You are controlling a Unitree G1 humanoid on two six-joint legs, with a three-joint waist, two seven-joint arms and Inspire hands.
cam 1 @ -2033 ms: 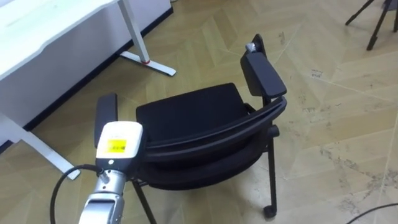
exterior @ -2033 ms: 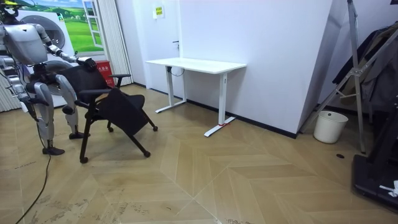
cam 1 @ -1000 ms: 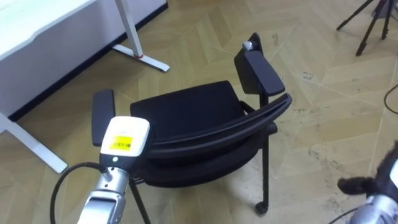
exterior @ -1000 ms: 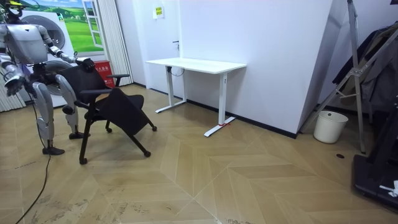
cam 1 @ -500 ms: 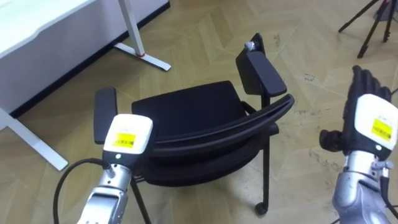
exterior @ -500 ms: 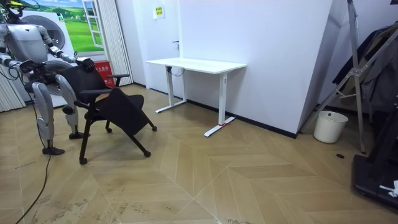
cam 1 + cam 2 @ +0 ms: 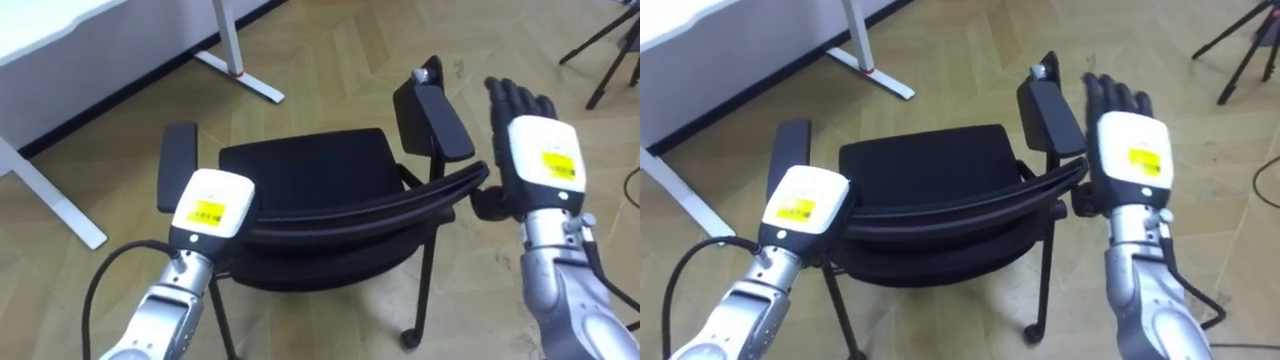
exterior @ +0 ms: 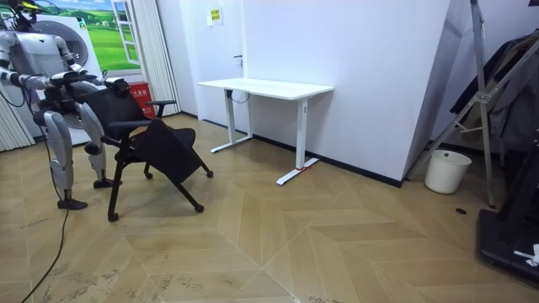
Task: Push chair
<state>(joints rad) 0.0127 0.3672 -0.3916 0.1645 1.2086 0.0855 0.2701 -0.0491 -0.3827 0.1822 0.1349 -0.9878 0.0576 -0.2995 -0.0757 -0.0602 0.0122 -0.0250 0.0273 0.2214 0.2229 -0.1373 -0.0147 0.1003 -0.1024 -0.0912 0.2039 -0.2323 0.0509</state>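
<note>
Both at back of chair (image 7: 300, 175): left hand (image 7: 210, 206), straight-fingered right hand (image 7: 535, 150)

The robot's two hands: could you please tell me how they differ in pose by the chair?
The left hand sits over the left end of the backrest of the chair; the right hand is beside its right end. The right hand extends alongside the right armrest, fingers straight; the left hand lies behind the left armrest. Both show their backs.
</note>
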